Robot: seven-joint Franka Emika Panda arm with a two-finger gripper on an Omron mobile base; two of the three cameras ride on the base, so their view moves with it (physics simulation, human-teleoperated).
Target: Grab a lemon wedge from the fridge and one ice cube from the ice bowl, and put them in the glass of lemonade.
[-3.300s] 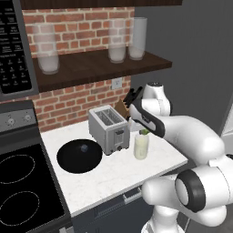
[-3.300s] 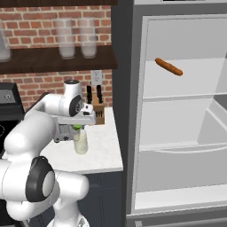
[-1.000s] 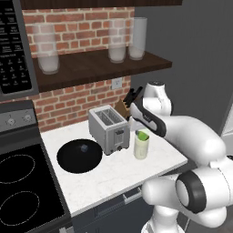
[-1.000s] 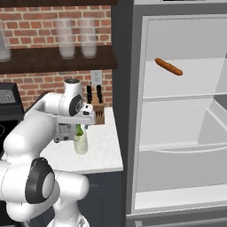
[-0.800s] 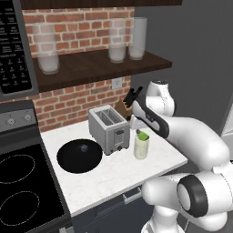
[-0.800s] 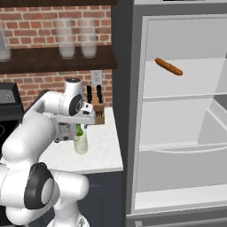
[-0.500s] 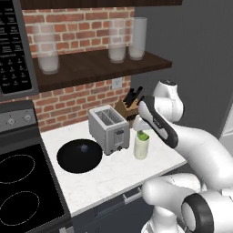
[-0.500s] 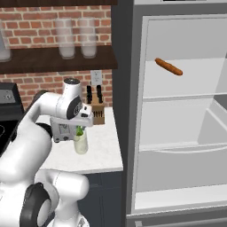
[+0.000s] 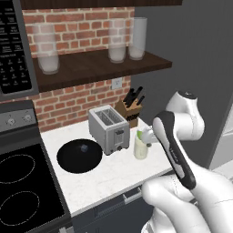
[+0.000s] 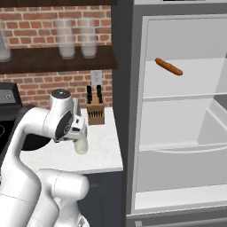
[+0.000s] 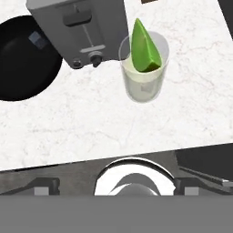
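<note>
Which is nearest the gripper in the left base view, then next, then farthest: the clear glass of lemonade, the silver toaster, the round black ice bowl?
1. Clear glass of lemonade, right beside the gripper.
2. Silver toaster, left of the glass.
3. Round black ice bowl, farthest left, beside the stove.

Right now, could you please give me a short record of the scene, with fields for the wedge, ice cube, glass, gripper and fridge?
wedge: in the glass, tip sticking up above its rim
ice cube: lying in the bowl, untouched
glass: upright on the counter, beside the toaster
gripper: open, nothing in it, above the glass
fridge: door open, sausage on the upper shelf
</note>
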